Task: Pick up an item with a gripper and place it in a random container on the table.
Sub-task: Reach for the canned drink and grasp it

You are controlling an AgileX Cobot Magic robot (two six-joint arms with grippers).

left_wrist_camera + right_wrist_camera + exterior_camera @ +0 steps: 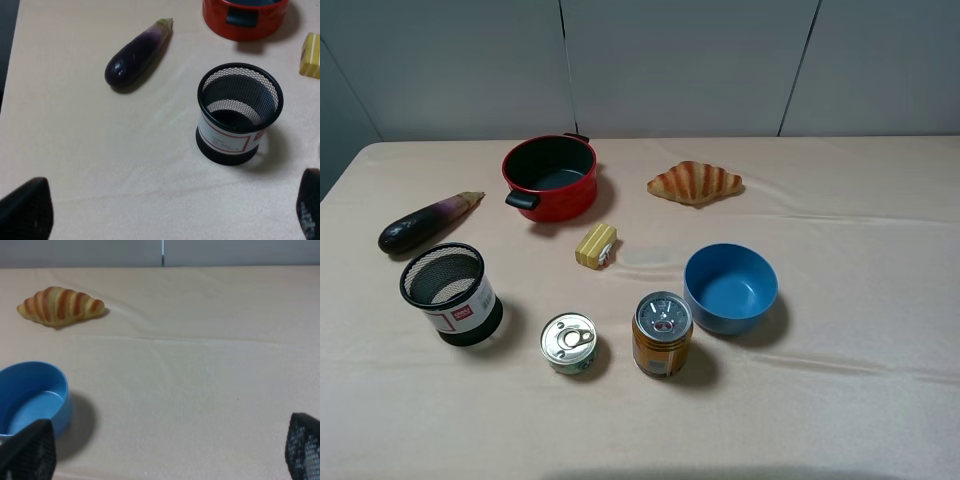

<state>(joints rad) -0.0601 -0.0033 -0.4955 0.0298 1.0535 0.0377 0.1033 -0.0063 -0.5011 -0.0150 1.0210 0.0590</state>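
Observation:
The tall orange-brown tin can (662, 335) with a silver pull-tab lid stands upright on the beige-pink table (840, 400), front centre. The black wire-mesh cup (451, 293) with a white-and-red label stands at the front left and is empty; it also shows in the left wrist view (238, 115). No arm shows in the high view. My left gripper (167, 215) is open and empty, back from the mesh cup, with only its fingertips (27, 210) showing. My right gripper (165, 452) is open and empty over bare cloth. The tin can is out of both wrist views.
A short silver-topped can (569, 343) stands left of the tin can and a blue bowl (730, 288) to its right. A red pot (550, 176), a croissant (695, 182), an eggplant (425, 221) and a yellow block (596, 245) lie farther back.

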